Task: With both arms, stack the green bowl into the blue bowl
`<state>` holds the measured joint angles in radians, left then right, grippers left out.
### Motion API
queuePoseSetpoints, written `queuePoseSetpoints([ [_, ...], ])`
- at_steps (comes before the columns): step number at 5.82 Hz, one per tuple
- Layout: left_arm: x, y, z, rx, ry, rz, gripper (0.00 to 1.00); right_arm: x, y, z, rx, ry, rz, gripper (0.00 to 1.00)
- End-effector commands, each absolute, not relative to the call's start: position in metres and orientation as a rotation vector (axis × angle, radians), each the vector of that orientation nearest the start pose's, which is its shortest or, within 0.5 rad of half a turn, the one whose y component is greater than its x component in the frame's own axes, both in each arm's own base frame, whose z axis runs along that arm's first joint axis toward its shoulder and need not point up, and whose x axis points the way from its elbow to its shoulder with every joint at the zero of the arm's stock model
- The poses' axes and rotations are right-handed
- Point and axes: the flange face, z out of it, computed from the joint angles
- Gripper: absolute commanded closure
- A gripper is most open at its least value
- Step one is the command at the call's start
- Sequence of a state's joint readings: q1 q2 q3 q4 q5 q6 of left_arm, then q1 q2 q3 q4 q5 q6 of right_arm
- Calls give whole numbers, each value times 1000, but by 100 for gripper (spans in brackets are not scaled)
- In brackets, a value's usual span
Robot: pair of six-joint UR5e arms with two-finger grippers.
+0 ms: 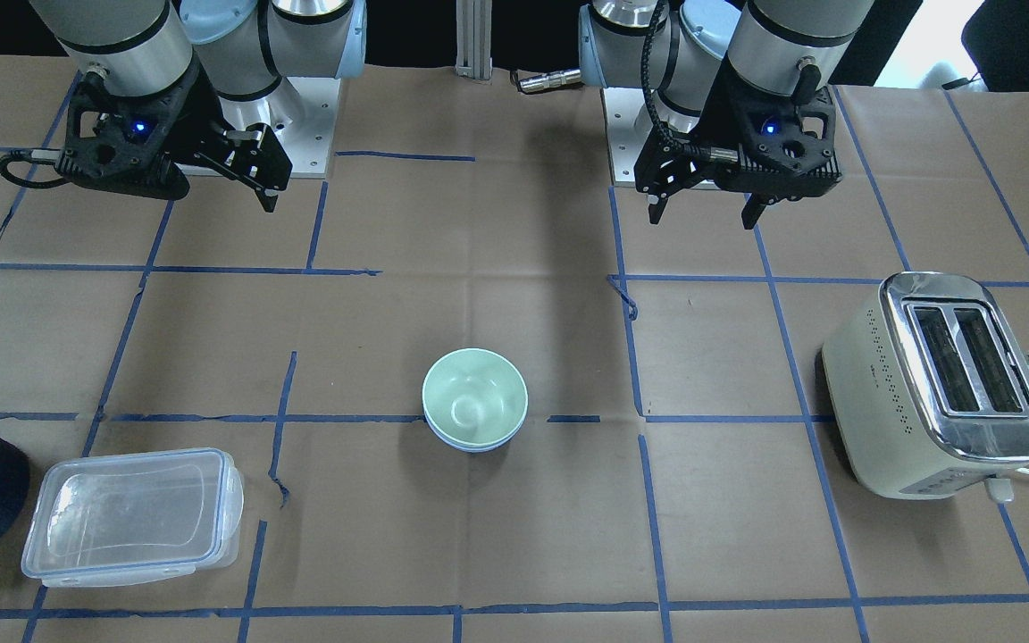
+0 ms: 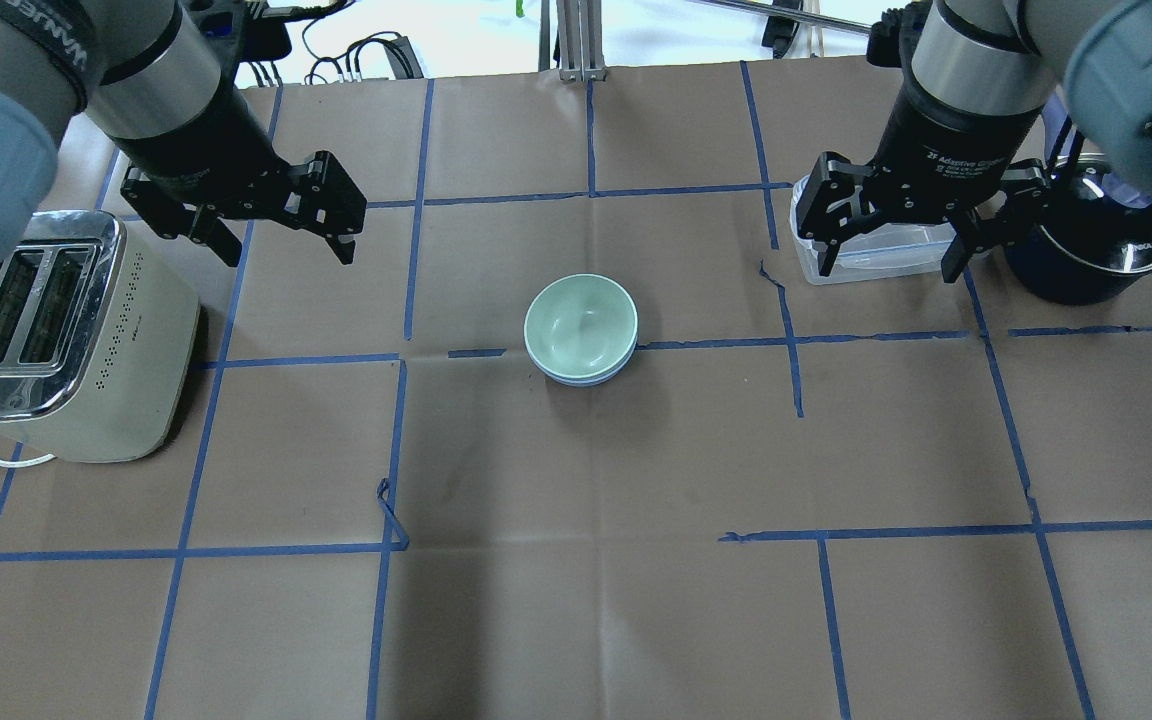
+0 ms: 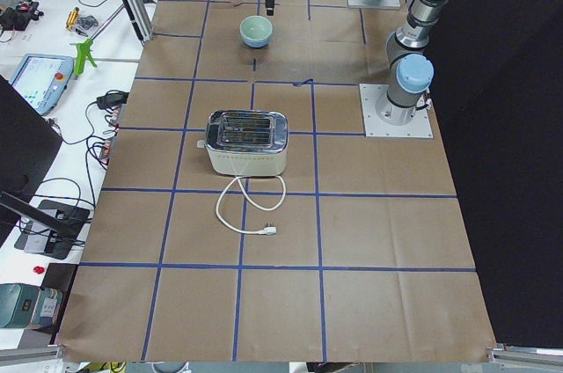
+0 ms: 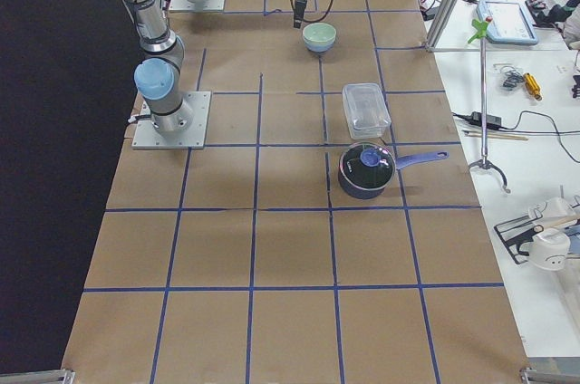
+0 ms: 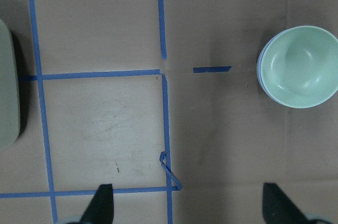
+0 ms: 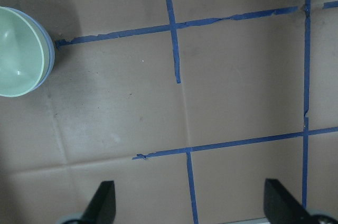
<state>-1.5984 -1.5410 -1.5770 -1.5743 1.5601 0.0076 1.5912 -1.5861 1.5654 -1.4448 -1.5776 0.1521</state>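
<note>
The green bowl (image 2: 581, 322) sits nested inside the blue bowl (image 2: 581, 381) at the table's middle; only a thin blue rim shows under it. The stack also shows in the front view (image 1: 474, 397), with the blue rim (image 1: 474, 446) below. My left gripper (image 2: 288, 250) is open and empty, raised above the table beside the toaster, well to the left of the bowls. My right gripper (image 2: 886, 268) is open and empty, raised over bare table short of the clear container, well to the right of them. Both wrist views show wide-apart fingertips and the green bowl (image 5: 300, 65) (image 6: 18, 57) at the frame's side.
A cream toaster (image 2: 66, 340) with a white cord stands at the left. A clear plastic container (image 1: 130, 513) and a dark pot (image 2: 1096, 240) stand at the right. Blue tape lines cross the brown paper table cover.
</note>
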Motion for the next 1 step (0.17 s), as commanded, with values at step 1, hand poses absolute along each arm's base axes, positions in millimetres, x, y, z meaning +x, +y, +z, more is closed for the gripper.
queuePoseSetpoints([
  [1,-148,-477,499,56,3152,-31,2,142,-471,486,205,3146,166,0],
])
